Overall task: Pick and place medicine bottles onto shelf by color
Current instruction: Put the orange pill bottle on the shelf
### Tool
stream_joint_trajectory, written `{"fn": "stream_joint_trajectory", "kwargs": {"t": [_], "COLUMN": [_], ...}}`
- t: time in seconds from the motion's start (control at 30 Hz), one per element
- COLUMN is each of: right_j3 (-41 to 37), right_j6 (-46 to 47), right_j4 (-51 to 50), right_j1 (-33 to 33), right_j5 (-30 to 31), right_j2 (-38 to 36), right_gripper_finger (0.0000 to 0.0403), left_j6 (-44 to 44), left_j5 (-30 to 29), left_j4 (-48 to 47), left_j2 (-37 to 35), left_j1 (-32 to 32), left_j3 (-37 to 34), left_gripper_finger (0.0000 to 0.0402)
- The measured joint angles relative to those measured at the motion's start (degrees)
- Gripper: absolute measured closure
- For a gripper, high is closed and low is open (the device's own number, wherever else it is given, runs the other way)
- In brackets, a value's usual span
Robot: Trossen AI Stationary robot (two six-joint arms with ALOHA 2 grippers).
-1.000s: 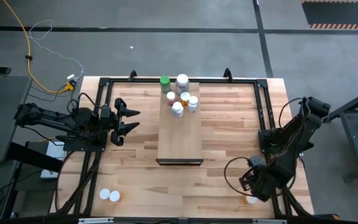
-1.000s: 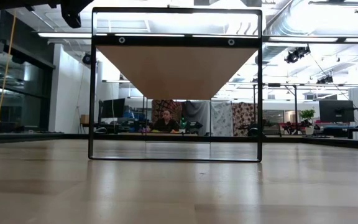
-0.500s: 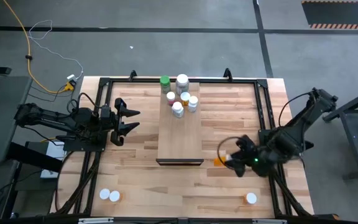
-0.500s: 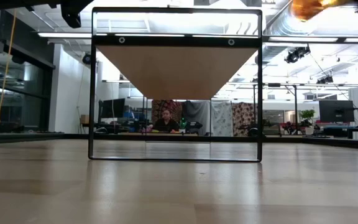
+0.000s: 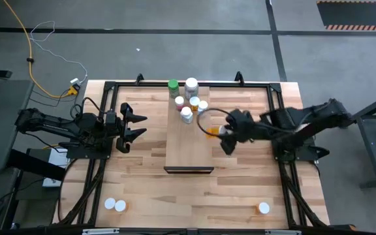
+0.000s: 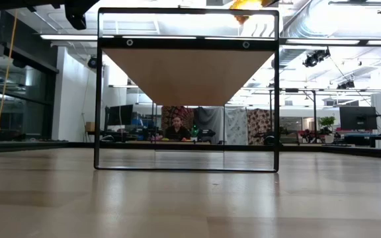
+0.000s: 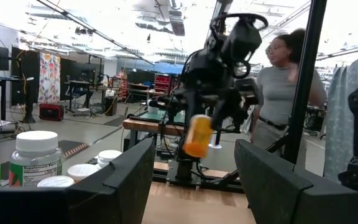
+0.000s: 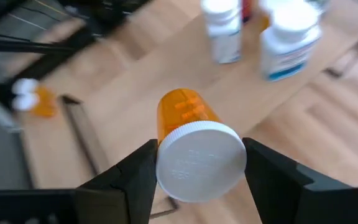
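My right gripper (image 5: 223, 132) is shut on an orange white-capped medicine bottle (image 5: 211, 132), in the air just off the right edge of the shelf (image 5: 188, 147), a pale board with a dark near edge. The left wrist view shows the bottle (image 7: 197, 135) too. Several bottles (image 5: 189, 101) stand upright on the shelf's far end, one of them green-capped. Two bottles (image 5: 115, 205) sit at the table's near left and one (image 5: 264, 208) at its near right. My left gripper (image 5: 139, 125) waits open, left of the shelf. My right gripper pinches the orange bottle by its white cap (image 8: 201, 163), one finger on each side of the cap. The fingers reach in from the table's right. The orange body (image 8: 185, 111) sticks out past the fingertips toward the shelf. The bottle is lifted clear of the table.
A black metal frame (image 5: 276, 114) runs round the table's far, left and right sides. The shelf's near half (image 5: 188, 153) is bare wood. A person (image 7: 278, 93) stands beyond the table's right side. Cables hang off the right arm (image 5: 207, 117).
My right gripper has swung from the table's near right corner toward the far edge and the left, carrying the orange bottle up to the shelf's right edge. One bottle has stayed at the near right corner.
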Motion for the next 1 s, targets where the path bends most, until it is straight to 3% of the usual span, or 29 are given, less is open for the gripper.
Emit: {"fn": "stream_joint_trajectory", "kwargs": {"t": [0.2,0.5,0.8,1.0], "right_j3": [14.1,26.9,29.5,29.5], "right_j6": [-5.0,-13.2,-12.9,-13.0], "right_j4": [-14.6,-22.7,-29.9,-27.8], "right_j1": [-5.8,-10.4,-13.7,-14.8], "right_j5": [-0.1,-6.5,-7.0,-7.0], "right_j2": [11.6,25.3,30.4,30.6], "right_gripper_finger": [0.0199,0.0199,0.0199,0.0199], "left_j6": [0.0,0.0,0.0,0.0], "left_j5": [0.0,0.0,0.0,0.0], "left_j4": [0.0,0.0,0.0,0.0], "left_j2": [0.0,0.0,0.0,0.0], "left_j1": [0.0,0.0,0.0,0.0], "left_j3": [0.0,0.0,0.0,0.0], "left_gripper_finger": [0.0188,0.0188,0.0188,0.0188]}}
